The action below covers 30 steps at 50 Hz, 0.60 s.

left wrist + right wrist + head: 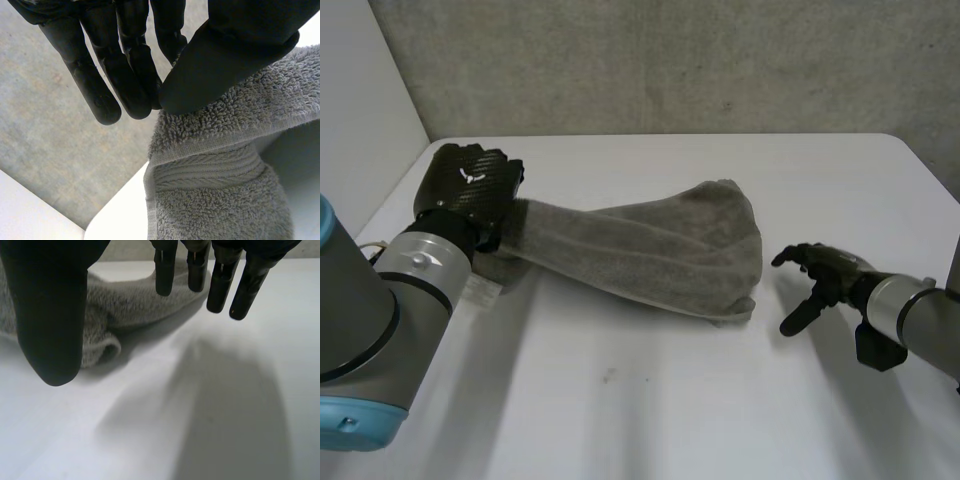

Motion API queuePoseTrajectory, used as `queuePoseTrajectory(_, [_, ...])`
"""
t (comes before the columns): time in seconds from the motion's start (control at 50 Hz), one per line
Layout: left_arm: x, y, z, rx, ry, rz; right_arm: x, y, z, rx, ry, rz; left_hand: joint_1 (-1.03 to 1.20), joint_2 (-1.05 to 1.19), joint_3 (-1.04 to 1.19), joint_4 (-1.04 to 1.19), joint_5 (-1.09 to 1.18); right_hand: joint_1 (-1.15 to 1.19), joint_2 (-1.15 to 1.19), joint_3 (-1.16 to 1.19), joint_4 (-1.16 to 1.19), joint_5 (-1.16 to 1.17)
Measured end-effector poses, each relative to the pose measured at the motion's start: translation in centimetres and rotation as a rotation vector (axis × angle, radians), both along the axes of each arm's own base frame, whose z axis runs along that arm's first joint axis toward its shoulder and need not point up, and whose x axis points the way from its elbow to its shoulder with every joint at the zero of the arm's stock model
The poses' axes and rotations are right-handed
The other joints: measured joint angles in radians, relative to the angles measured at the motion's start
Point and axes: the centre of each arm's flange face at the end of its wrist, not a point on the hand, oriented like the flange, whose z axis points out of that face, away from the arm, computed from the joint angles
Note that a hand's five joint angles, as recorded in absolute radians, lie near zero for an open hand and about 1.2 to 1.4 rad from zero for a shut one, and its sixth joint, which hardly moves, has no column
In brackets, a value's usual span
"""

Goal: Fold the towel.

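Observation:
A grey towel (650, 250) lies bunched and stretched across the middle of the white table (650, 400), narrow at its left end and wider at its right. My left hand (470, 185) holds that narrow left end raised off the table. In the left wrist view its thumb (225, 55) pinches the towel's hemmed edge (210, 150) against the fingers (125, 75). My right hand (815, 280) hovers just right of the towel's right end, apart from it. Seen from the right wrist, its fingers (220, 285) and thumb (47, 315) are spread, with nothing between them and the towel (125, 305) beyond.
A grey wall (670, 60) runs behind the table's far edge. Bare white tabletop (620, 420) stretches in front of the towel and around my right hand.

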Motion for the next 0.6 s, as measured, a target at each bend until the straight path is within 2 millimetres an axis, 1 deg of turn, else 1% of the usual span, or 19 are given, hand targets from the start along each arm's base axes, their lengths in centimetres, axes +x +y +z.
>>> queuePoseTrajectory(0.06, [-0.1,0.2,0.6,-0.013,0.015,-0.006,0.1,0.3,-0.7,-0.010,0.021,0.023,0.000,0.000,0.000,0.000,0.000,0.035,0.039,0.026,0.028,0.020])
queuePoseTrajectory(0.16, [-0.4,0.7,1.6,-0.037,0.044,-0.023,0.6,0.4,-1.8,-0.033,0.047,0.066,0.000,0.000,0.000,0.000,0.000,0.036,0.040,0.027,0.029,0.023])
queuePoseTrajectory(0.24, [-0.9,1.1,2.4,-0.055,0.063,-0.040,2.1,0.4,-2.5,-0.064,0.042,0.124,0.000,0.000,0.000,0.000,0.000,0.036,0.040,0.027,0.029,0.023])
queuePoseTrajectory(0.26, [-0.9,1.1,2.4,-0.055,0.063,-0.040,2.1,0.4,-2.5,-0.064,0.042,0.124,0.000,0.000,0.000,0.000,0.000,0.036,0.040,0.027,0.029,0.023])
queuePoseTrajectory(0.28, [-1.1,1.2,2.7,-0.064,0.070,-0.047,2.9,0.4,-2.8,-0.074,0.037,0.149,0.000,0.000,0.000,0.000,0.000,0.036,0.040,0.027,0.029,0.023])
queuePoseTrajectory(0.36, [-1.3,1.2,3.2,-0.078,0.078,-0.054,4.4,0.3,-3.1,-0.090,0.026,0.185,0.000,0.000,0.000,0.000,0.000,0.036,0.040,0.027,0.029,0.023])
queuePoseTrajectory(0.4, [-1.4,1.2,3.6,-0.088,0.084,-0.056,5.5,0.2,-3.3,-0.097,0.013,0.206,0.000,0.000,0.000,0.000,0.000,0.036,0.040,0.027,0.029,0.023])
queuePoseTrajectory(0.48, [-1.5,1.1,4.0,-0.100,0.090,-0.055,7.0,-0.1,-3.5,-0.100,-0.014,0.227,0.000,0.000,0.000,0.000,0.000,0.036,0.040,0.027,0.029,0.023])
queuePoseTrajectory(0.56, [-1.5,0.9,4.3,-0.110,0.094,-0.051,8.3,-0.3,-3.8,-0.095,-0.045,0.238,0.000,0.000,0.000,0.000,0.000,0.036,0.040,0.027,0.029,0.028])
queuePoseTrajectory(0.6, [-1.4,0.8,4.4,-0.113,0.095,-0.048,8.8,-0.4,-3.9,-0.096,-0.058,0.242,0.000,0.000,0.000,0.000,0.000,0.081,0.086,0.069,0.070,0.064])
